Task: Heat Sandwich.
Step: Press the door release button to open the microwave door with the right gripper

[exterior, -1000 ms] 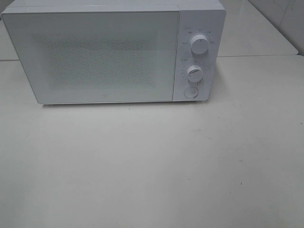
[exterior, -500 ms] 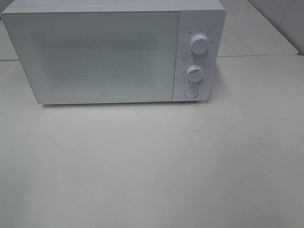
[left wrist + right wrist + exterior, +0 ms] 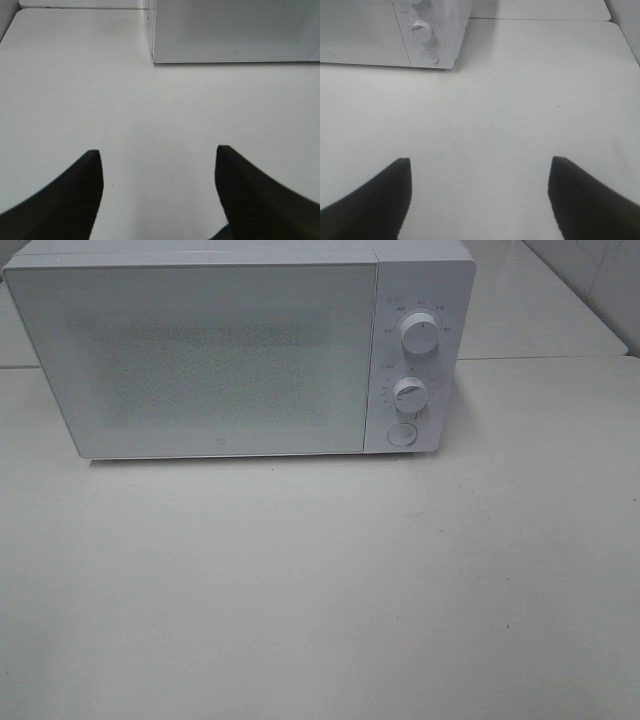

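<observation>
At the back of the desk [image 3: 320, 590] stands a white microwave [image 3: 220, 355] with its door shut. You cannot read the tiny print around its two dials [image 3: 420, 333] or the small mark [image 3: 222, 451] low on the door. The frosted door hides the inside, and you cannot tell where the sandwich is. The left gripper [image 3: 159, 150] and right gripper [image 3: 480, 159] hang over the desk, jaws wide apart and gripping nothing.

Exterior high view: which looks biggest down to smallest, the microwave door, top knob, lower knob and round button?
1. microwave door
2. top knob
3. lower knob and round button: too alike to rank
</observation>
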### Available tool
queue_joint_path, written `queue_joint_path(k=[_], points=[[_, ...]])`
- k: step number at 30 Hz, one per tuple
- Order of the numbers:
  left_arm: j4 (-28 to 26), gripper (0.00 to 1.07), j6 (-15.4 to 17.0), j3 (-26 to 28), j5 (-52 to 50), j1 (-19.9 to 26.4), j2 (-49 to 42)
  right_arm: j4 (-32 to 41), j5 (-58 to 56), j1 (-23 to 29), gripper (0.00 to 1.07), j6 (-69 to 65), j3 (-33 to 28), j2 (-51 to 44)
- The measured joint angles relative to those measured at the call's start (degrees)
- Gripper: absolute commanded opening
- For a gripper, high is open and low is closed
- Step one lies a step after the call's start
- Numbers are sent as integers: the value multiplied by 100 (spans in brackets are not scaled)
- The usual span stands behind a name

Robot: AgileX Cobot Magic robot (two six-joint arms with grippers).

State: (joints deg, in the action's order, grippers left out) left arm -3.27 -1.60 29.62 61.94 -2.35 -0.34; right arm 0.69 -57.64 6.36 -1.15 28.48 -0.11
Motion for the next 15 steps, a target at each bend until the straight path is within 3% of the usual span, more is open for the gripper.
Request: queue_joint_path(k=[15], points=[[0, 62, 0, 0, 0, 0, 0, -109, 292, 0, 75, -23, 86, 80]])
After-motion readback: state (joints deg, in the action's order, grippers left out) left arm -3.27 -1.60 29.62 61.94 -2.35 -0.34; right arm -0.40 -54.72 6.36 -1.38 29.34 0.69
